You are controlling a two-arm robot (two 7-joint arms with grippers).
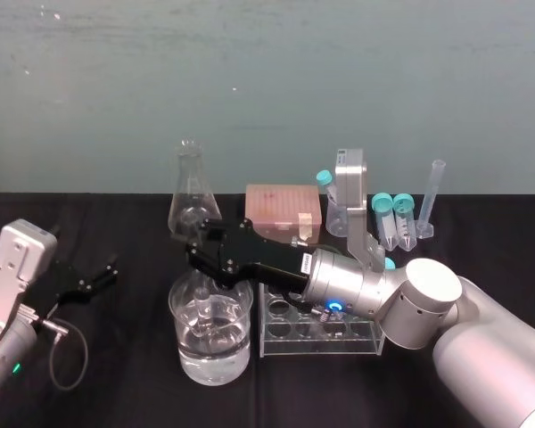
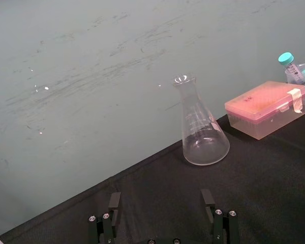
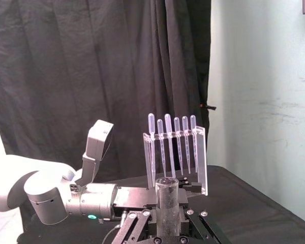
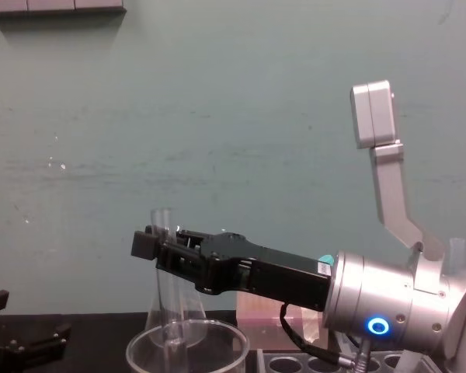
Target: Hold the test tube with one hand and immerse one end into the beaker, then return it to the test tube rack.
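Right gripper (image 1: pixel 202 260) clenches the test tube (image 3: pixel 168 202), its end inside the beaker (image 1: pixel 183 343) (immersion step). Next: lift clear, then across to the test tube rack (image 1: pixel 281 346) beside the beaker. The left gripper (image 1: pixel 94 278) idles, spread.

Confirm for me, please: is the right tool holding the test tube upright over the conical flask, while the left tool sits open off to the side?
Not quite. The head view shows the right tool holding the test tube upright over the beaker, not the flask, which stands farther back. The left tool does sit open off to the side.
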